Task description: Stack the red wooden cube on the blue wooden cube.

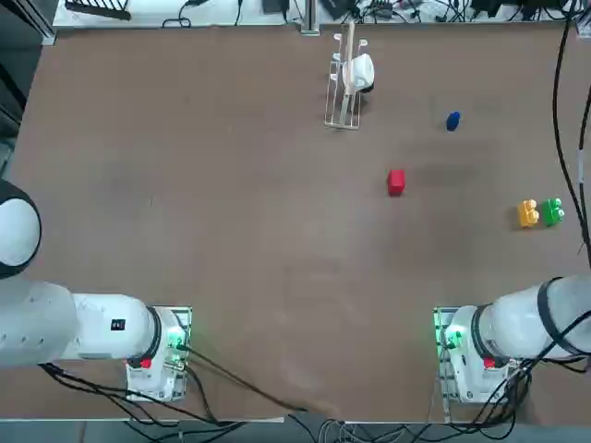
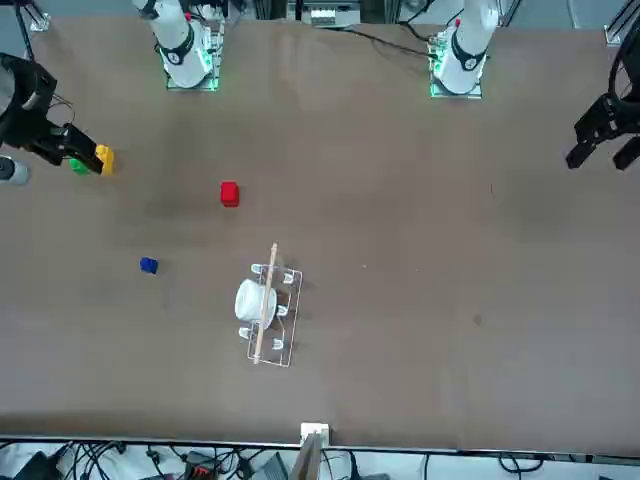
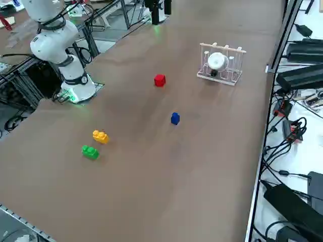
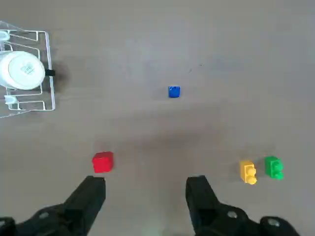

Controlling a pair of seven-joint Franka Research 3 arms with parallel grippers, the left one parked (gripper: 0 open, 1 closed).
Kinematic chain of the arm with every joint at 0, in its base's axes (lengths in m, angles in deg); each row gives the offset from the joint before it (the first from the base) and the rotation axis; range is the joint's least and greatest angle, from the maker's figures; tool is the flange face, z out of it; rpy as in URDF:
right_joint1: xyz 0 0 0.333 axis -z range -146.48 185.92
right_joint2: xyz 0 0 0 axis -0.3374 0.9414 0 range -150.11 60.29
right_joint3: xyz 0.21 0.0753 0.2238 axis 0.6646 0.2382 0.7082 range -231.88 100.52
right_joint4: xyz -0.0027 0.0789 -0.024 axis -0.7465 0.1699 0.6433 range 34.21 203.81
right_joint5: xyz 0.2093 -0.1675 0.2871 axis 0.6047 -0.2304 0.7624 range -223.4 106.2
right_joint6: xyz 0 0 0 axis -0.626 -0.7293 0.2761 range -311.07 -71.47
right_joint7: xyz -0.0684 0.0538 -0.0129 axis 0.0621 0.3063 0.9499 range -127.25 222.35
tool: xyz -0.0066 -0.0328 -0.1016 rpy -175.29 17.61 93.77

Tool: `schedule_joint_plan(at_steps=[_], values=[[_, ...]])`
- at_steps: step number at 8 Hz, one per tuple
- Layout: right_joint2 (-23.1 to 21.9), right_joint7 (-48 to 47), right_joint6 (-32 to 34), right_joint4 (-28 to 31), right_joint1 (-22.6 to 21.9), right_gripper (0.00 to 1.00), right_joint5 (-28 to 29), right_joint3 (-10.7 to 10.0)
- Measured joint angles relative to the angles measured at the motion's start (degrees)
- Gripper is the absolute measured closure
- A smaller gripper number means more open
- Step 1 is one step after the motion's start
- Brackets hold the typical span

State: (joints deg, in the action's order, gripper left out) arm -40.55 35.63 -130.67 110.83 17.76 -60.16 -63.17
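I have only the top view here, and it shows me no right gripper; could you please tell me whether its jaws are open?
Observer: Yes, the right wrist view shows the right gripper with its jaws wide apart and nothing between them.
Operator: Thank you. Could you tell me where it is?
Observer: The front view has it at that picture's left, raised above the table.
Operator: Are the small bright red wooden cube and the tiny dark blue wooden cube both resting on the table?
Observer: Yes, the right side view shows side faces of both the red cube and the blue cube, each down on the tabletop.
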Motion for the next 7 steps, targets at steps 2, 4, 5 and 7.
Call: schedule_joint_plan(at_steps=[2,4,5,7], values=[[0.31,0.00,0.47,0.00,-0.04,0.00,0.11,0.11],[1.44,1.57,1.17,0.51,-0.55,0.00,0.56,0.49],[2.73,2.28,1.24,1.30,-1.66,0.00,0.75,0.63],[4.23,2.27,-5.02,7.26,-5.15,0.00,0.86,0.83]])
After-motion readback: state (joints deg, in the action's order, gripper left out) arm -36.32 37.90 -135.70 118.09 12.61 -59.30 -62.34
